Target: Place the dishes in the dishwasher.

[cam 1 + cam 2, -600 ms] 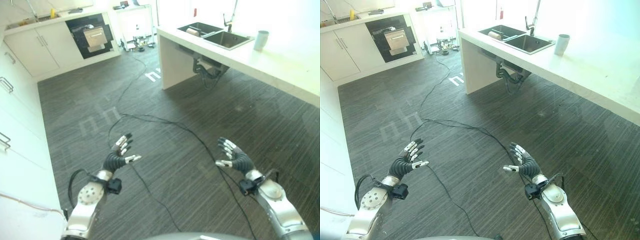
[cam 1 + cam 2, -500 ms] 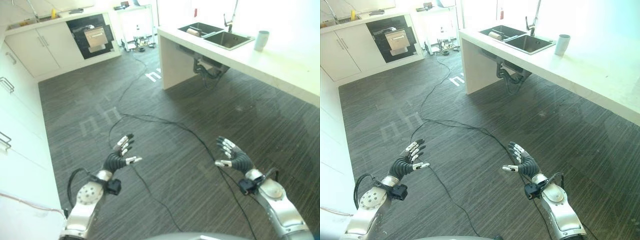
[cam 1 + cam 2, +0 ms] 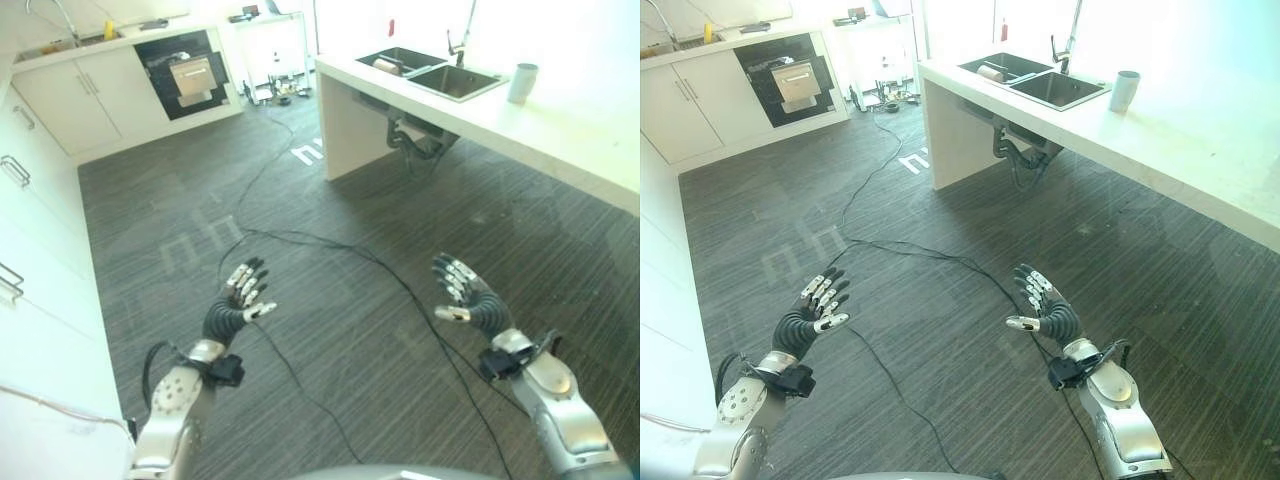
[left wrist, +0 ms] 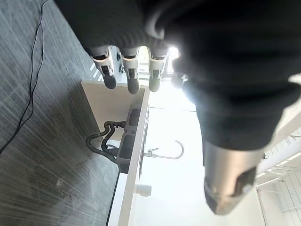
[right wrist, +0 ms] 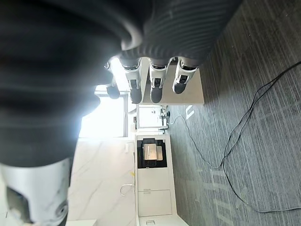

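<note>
Still nothing in hand: my left hand point(image 3: 232, 308) and right hand point(image 3: 468, 302) hover over the floor, fingers spread wide, empty. Dishes likely sit in the sink point(image 3: 440, 72) at the bench's point(image 3: 560, 130) far end; cup point(image 3: 521, 81) beside it. Open dishwasher point(image 3: 185, 72) across the room, so walking comes first.

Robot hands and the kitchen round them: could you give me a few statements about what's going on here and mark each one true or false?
1. Both hands are open and hold nothing: left hand, right hand. True.
2. A cup stands on the counter beside the sink. True.
3. The right hand grips a plate. False: it holds nothing.
4. The cup lies on the floor. False: it stands upright on the counter.
</note>
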`<state>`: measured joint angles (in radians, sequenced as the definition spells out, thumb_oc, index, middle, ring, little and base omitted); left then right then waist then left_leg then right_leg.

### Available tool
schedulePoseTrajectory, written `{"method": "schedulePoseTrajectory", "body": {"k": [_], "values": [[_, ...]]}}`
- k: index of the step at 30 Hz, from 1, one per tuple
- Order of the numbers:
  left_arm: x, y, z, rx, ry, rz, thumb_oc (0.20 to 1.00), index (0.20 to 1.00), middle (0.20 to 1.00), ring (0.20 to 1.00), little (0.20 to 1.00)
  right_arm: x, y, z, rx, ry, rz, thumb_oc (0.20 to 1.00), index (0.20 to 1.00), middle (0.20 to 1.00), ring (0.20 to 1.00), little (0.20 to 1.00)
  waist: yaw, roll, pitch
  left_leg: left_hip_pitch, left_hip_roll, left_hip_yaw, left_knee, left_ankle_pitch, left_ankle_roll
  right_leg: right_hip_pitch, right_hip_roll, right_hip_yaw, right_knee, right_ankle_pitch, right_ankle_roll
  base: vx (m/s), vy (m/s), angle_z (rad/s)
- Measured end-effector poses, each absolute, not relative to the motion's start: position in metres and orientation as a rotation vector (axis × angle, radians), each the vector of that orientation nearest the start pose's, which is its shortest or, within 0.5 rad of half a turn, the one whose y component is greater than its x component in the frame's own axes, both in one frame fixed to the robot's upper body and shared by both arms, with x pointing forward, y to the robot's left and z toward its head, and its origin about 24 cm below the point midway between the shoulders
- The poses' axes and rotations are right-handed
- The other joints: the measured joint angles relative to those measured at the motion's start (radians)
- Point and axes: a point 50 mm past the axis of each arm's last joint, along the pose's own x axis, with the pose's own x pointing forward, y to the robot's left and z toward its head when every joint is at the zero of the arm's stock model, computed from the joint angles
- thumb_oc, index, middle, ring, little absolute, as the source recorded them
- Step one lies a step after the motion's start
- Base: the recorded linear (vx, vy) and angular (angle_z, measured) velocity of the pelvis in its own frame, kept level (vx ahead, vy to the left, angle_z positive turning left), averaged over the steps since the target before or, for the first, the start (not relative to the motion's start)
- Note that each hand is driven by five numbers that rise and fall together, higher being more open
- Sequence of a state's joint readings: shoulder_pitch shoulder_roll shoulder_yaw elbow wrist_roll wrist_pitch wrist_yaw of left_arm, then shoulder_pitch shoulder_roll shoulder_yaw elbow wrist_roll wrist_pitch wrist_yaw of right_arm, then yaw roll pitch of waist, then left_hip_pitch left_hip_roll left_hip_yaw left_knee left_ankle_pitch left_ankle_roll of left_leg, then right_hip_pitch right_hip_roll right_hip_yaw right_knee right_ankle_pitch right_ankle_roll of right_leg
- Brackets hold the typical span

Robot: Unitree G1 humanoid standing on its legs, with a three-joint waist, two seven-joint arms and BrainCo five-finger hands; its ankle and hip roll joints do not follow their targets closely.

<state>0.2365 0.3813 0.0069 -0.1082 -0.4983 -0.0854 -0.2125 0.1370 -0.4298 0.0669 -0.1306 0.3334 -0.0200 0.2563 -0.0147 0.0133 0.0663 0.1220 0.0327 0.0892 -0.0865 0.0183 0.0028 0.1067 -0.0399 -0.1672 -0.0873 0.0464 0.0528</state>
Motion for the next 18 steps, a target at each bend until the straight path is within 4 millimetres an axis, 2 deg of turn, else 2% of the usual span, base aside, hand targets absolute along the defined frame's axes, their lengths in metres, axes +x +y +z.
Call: {"method": "schedulePoseTrajectory", "body": {"k": [4,10,11,14,15,16,17,18], "values": [[0.1983,0.2203,0.0379,-0.110,0.044,-0.164,1.000,1.000,1.000,1.000,1.000,0.2178,-0.2048,0.0523,-0.102,0.031,0.319,1.000,1.000,1.000,1.000,1.000,0.001,0.000,0.000,-0.002,0.002,0.000,0.000,0.000,0.000,0.000,0.002,0.000,0.000,0.000,0.000,0.02,-0.088,0.00],[0.1955,0.2210,0.0358,-0.102,0.058,-0.172,1.000,1.000,1.000,1.000,1.000,0.2152,-0.2055,0.0498,-0.099,0.043,0.319,1.000,1.000,1.000,1.000,1.000,0.003,-0.001,0.000,-0.002,0.008,0.002,0.004,0.003,-0.005,-0.003,0.013,0.005,0.000,-0.010,0.009,0.03,-0.096,-0.02],[0.1955,0.2221,0.0362,-0.095,0.059,-0.173,1.000,1.000,1.000,1.000,1.000,0.2151,-0.2049,0.0496,-0.099,0.044,0.326,1.000,1.000,1.000,1.000,1.000,0.007,-0.008,0.001,-0.019,0.007,0.003,0.033,0.003,-0.007,-0.010,0.012,0.009,0.000,-0.017,0.002,-0.02,-0.116,-0.02],[0.2003,0.2229,0.0390,-0.086,0.047,-0.176,1.000,1.000,1.000,1.000,1.000,0.2172,-0.2029,0.0512,-0.102,0.036,0.344,1.000,1.000,1.000,1.000,1.000,0.016,-0.056,0.021,-0.155,-0.008,0.003,0.274,-0.005,-0.029,-0.031,-0.010,0.024,0.010,-0.033,-0.029,-0.01,-0.106,0.07],[0.2026,0.2230,0.0399,-0.085,0.041,-0.175,1.000,1.000,1.000,1.000,1.000,0.2191,-0.2024,0.0534,-0.105,0.025,0.348,1.000,1.000,1.000,1.000,1.000,0.023,-0.072,0.037,-0.222,-0.013,0.002,0.404,0.006,-0.046,-0.037,-0.024,0.027,0.028,-0.042,-0.048,0.06,-0.033,0.03],[0.2018,0.2239,0.0382,-0.086,0.048,-0.167,1.000,1.000,1.000,1.000,1.000,0.2202,-0.2021,0.0554,-0.108,0.013,0.353,1.000,1.000,1.000,1.000,1.000,0.033,-0.085,0.049,-0.289,-0.012,-0.005,0.536,0.043,-0.087,-0.040,-0.032,0.034,0.046,-0.047,-0.060,0.13,0.024,-0.07],[0.1993,0.2241,0.0355,-0.091,0.058,-0.157,1.000,1.000,1.000,1.000,1.000,0.2202,-0.2023,0.0561,-0.111,0.006,0.354,1.000,1.000,1.000,1.000,1.000,0.047,-0.094,0.060,-0.336,-0.012,-0.026,0.616,0.063,-0.096,-0.041,-0.033,0.041,0.056,-0.055,-0.074,0.16,0.065,-0.14],[0.1954,0.2247,0.0316,-0.098,0.071,-0.146,1.000,1.000,1.000,1.000,1.000,0.2196,-0.2020,0.0557,-0.108,0.002,0.357,1.000,1.000,1.000,1.000,1.000,0.049,-0.089,0.061,-0.374,-0.002,-0.026,0.657,0.041,-0.086,-0.036,-0.034,0.042,0.053,-0.058,-0.079,0.23,0.121,-0.10]]}}
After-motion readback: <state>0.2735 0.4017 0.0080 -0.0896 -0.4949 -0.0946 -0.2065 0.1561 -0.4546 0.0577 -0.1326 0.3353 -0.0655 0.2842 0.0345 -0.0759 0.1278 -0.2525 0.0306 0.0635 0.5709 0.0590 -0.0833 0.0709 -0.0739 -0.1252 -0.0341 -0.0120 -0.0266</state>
